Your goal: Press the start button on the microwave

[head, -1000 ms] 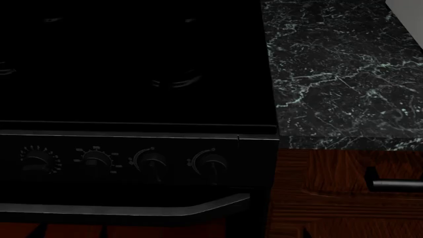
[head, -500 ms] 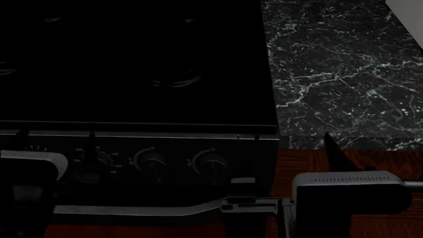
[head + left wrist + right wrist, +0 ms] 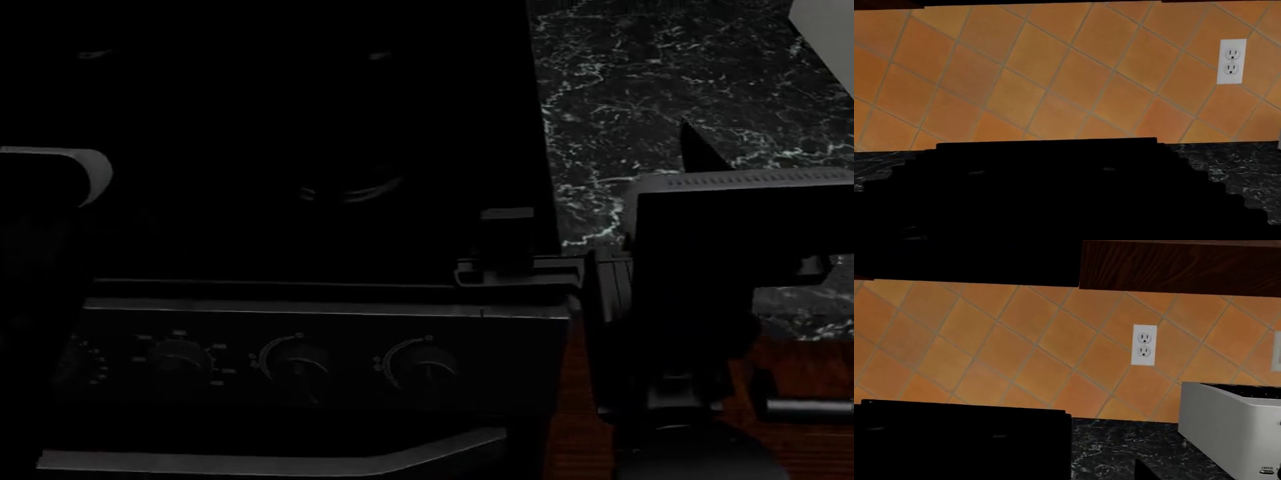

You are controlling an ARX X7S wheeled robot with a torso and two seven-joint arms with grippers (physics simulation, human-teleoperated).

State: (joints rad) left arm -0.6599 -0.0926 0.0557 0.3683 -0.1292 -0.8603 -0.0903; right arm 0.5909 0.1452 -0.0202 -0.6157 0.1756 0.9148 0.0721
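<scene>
Both arms have risen into the head view, which showed the stove, counter and drawers a second ago.

The right arm point(image 3: 727, 250) now hangs over the marble tabletop point(image 3: 641, 90), the left arm point(image 3: 54, 170) over the stove point(image 3: 267, 120). Only a fingertip of the right gripper shows, so spread or pressed together I cannot tell. No microwave or start button is clearly visible; the dark panel point(image 3: 967, 260) above the right gripper, beside the cabinet point(image 3: 1181, 265), may be its underside, so the button probably lies upward.

Both arms point(image 3: 727, 300) higher over stove point(image 3: 267, 120) and counter.
</scene>
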